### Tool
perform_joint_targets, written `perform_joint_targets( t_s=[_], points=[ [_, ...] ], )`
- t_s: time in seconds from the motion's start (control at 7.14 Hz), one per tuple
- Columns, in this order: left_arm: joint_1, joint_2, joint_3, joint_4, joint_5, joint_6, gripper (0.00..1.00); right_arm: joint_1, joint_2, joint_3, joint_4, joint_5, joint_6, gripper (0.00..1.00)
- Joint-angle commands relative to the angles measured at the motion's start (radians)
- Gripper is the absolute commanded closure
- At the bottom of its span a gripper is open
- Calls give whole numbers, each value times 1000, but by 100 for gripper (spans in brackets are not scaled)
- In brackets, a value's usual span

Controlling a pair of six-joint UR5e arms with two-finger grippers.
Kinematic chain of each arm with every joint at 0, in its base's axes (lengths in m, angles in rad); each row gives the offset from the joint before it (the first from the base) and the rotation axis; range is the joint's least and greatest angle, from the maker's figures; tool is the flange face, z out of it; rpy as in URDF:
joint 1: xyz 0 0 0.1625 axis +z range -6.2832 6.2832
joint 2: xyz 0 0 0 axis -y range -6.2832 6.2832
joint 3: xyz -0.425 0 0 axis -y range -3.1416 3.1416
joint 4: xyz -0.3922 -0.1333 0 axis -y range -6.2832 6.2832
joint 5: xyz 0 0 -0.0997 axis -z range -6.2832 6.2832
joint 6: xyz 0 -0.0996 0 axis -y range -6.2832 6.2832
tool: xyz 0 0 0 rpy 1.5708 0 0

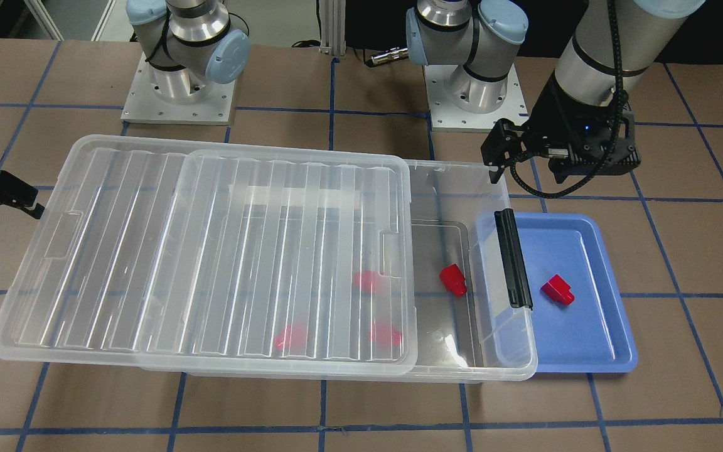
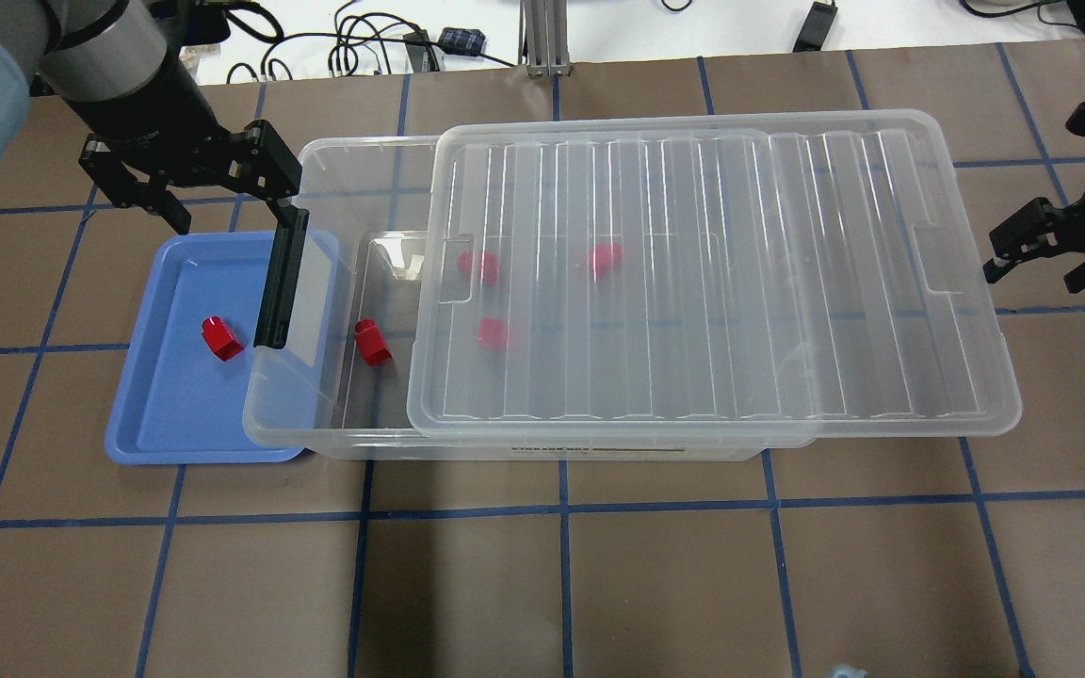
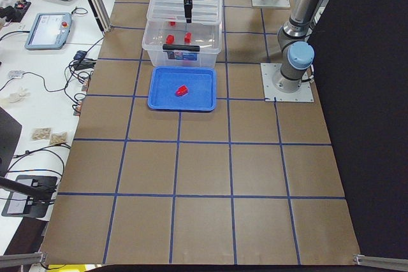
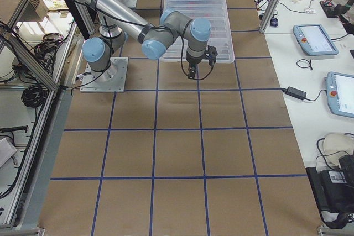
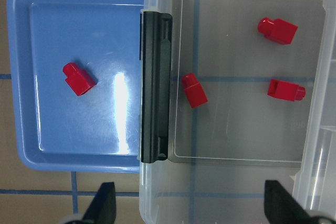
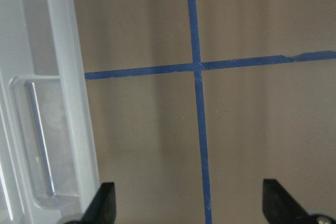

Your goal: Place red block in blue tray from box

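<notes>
One red block [image 1: 557, 290] lies in the blue tray [image 1: 587, 351], also in the overhead view [image 2: 220, 338] and the left wrist view [image 5: 79, 78]. The clear box [image 2: 316, 151] stands beside the tray, its ribbed lid [image 2: 693, 282] slid aside. Another red block [image 2: 373, 342] lies in the uncovered end, and three more [image 2: 492, 333] show through the lid. My left gripper [image 2: 222, 193] is open and empty, raised above the far edge of the tray and box end. My right gripper [image 2: 1046, 264] is open and empty beside the lid's other end.
The box's black latch bar [image 2: 279, 278] stands over the tray's inner edge. The lid overhangs the box on my right side. Brown table [image 2: 542, 584] with blue tape lines lies in front of the box. The arm bases [image 1: 179, 94] stand behind the box.
</notes>
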Motion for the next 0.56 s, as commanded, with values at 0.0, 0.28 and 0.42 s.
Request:
perform_joint_targets(
  t_s=[0.0, 0.28, 0.42],
  points=[
    [6, 4, -1, -1, 7, 16, 0, 23, -3, 2, 1, 0, 33, 0],
    [8, 4, -1, -1, 6, 17, 0, 54, -17, 15, 0, 1, 77, 0],
    [10, 6, -1, -1, 9, 17, 0, 80, -23, 17, 0, -2, 121, 0]
  ],
)
